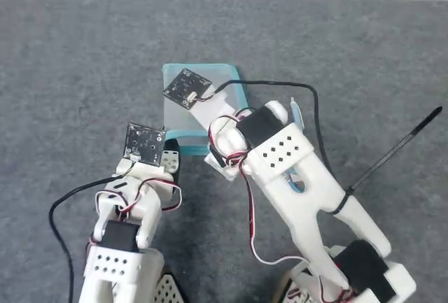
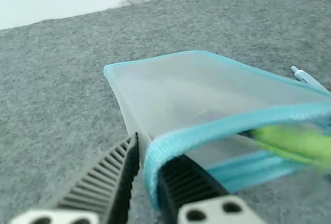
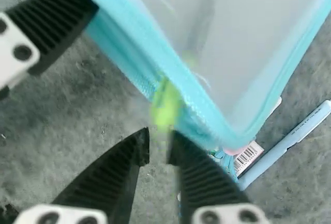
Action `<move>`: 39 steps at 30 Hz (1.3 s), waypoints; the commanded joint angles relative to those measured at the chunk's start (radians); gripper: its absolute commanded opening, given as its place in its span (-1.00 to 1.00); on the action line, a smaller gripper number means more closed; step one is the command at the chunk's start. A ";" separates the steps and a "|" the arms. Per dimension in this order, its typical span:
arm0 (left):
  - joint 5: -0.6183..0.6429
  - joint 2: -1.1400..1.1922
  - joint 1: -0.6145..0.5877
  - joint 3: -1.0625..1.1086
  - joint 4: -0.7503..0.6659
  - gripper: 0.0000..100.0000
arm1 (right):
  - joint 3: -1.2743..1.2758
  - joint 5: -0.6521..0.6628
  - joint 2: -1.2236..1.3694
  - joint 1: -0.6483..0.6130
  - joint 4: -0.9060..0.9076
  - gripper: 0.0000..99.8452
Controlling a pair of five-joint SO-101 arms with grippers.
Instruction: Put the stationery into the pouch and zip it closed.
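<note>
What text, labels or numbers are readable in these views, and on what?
No readable text anywhere.
Barcode sticker at the pouch corner: bars show, any digits too blurred to read.
Blue pen beside it: no legible print.

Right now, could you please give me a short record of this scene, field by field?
pouch: flat on the table, mouth open
left gripper: shut on the pouch rim
right gripper: shut on the green item at the pouch mouth
pen: on the table beside the pouch, outside it
zip: not yet closed
</note>
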 commanded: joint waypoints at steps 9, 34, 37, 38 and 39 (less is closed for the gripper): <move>-0.009 -0.012 0.005 -0.018 -0.023 -0.98 | -0.011 -0.029 -0.082 0.061 -0.018 -0.99; 0.060 -0.012 -0.147 -0.062 0.044 -0.98 | 0.546 0.023 -0.257 0.527 -0.315 -0.68; 0.060 -0.012 -0.132 -0.062 0.044 -0.98 | 0.548 0.028 -0.239 0.530 -0.354 -0.68; 0.060 -0.012 -0.130 -0.061 0.044 -0.98 | 0.548 0.025 -0.239 0.530 -0.351 -0.68; 0.060 -0.012 -0.132 -0.061 0.044 -0.98 | 0.545 0.021 -0.234 0.529 -0.331 -0.68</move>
